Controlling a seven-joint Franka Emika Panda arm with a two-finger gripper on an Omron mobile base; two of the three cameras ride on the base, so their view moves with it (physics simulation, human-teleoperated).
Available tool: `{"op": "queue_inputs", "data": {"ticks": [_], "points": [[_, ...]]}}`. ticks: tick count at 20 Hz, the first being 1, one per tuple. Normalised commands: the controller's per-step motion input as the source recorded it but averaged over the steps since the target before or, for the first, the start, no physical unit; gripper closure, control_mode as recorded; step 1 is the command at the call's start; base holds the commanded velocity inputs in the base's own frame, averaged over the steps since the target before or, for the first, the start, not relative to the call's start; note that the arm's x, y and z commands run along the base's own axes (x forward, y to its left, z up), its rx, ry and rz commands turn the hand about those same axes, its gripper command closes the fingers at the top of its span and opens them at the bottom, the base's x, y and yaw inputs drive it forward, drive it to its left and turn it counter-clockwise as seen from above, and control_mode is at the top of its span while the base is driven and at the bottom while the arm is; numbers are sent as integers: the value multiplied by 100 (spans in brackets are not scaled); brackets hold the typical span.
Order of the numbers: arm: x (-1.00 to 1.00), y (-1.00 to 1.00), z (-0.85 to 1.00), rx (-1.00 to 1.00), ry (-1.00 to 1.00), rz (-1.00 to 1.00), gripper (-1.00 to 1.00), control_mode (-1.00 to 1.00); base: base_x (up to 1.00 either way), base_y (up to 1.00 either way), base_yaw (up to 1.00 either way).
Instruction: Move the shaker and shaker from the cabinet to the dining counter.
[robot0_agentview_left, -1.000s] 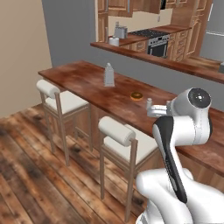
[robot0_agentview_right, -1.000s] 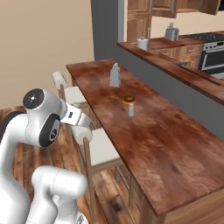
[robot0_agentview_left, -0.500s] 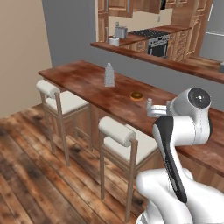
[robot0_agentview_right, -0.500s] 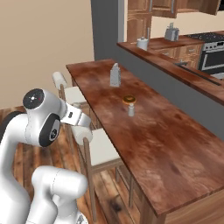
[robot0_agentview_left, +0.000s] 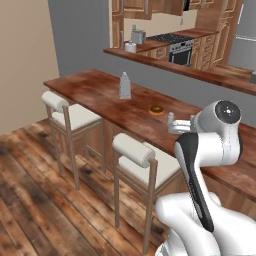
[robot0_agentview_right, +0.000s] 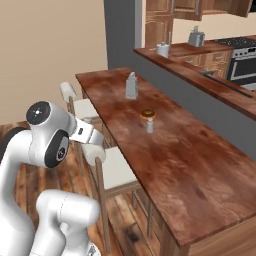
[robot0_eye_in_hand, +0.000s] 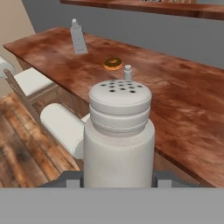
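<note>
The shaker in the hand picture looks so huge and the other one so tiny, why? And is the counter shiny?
Hand view: the held shaker sits right at the lens, so it looms large and slightly soft; the second shaker stands farther off on the dining counter. Right base view: pale glossy patches show on that counter top, and the things on it cast only faint shadows.

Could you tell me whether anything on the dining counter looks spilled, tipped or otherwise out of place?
Nothing stands out. The box grater, donut and one shaker sit upright on the dining counter; the second shaker is upright in the gripper.
</note>
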Motion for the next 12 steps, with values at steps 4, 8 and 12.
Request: {"op": "queue_inputs", "data": {"ticks": [4, 8, 12], "points": [[0, 0, 0, 0, 0, 0, 100, -100, 0, 0, 0], [0, 0, 0, 0, 0, 0, 100, -100, 0, 0, 0], [0, 0, 0, 0, 0, 0, 100, -100, 0, 0, 0]]}}
